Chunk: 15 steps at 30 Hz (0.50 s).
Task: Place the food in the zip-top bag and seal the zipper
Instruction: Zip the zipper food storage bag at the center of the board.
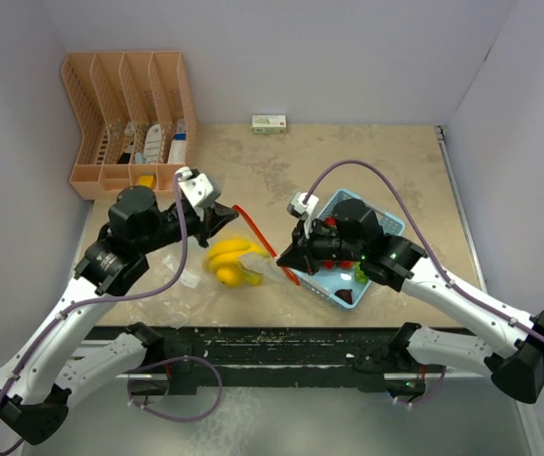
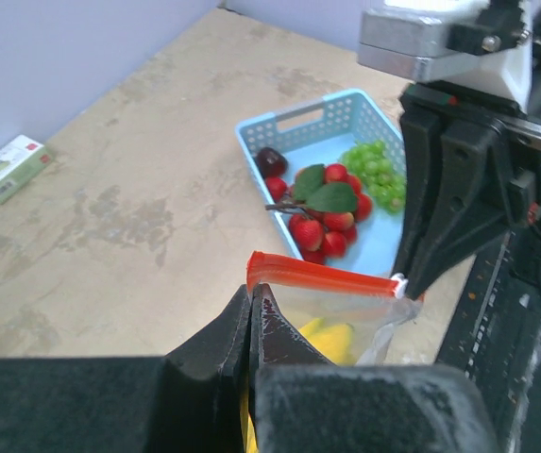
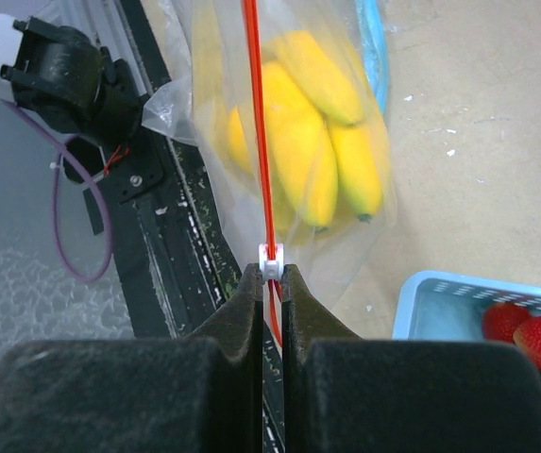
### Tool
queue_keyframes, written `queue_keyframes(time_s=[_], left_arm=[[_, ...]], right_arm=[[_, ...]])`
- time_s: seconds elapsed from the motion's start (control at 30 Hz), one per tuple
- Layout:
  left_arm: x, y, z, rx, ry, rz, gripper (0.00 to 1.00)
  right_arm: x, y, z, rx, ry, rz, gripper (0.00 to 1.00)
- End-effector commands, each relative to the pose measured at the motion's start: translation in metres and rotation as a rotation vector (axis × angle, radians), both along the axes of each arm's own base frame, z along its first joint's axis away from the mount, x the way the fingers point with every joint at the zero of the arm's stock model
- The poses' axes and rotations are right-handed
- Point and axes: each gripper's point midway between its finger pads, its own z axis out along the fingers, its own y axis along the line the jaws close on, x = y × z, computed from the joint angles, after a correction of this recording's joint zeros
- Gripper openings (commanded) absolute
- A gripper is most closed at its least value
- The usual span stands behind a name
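The clear zip-top bag (image 1: 184, 275) hangs between both grippers with yellow toy bananas (image 1: 231, 258) inside. My left gripper (image 2: 254, 294) is shut on the bag's corner just under the end of the red zipper (image 2: 322, 276). My right gripper (image 3: 270, 274) is shut on the white slider (image 3: 270, 257) at the zipper's other end, bananas (image 3: 308, 142) showing beyond it. The rest of the food lies in the light-blue basket (image 2: 346, 109): red strawberries (image 2: 322, 231), green grapes (image 2: 374, 170) and a dark purple piece (image 2: 271, 160).
A peach-coloured organizer rack (image 1: 129, 114) stands at the back left. A small white and green box (image 1: 269, 123) lies against the back wall. The basket (image 1: 390, 226) sits under the right arm, and a black rail (image 1: 253, 342) runs along the near table edge.
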Motion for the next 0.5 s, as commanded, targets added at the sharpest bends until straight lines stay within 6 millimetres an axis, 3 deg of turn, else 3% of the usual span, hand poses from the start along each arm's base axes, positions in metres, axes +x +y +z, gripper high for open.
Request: queue_keyframes(time_s=[0.0, 0.47], left_arm=[[0.025, 0.023, 0.077, -0.148, -0.207, 0.180, 0.00], [0.068, 0.040, 0.083, -0.178, -0.214, 0.313, 0.00]], right_arm=[[0.005, -0.013, -0.027, -0.082, 0.084, -0.098, 0.00], [0.023, -0.042, -0.069, -0.209, 0.176, -0.365, 0.00]])
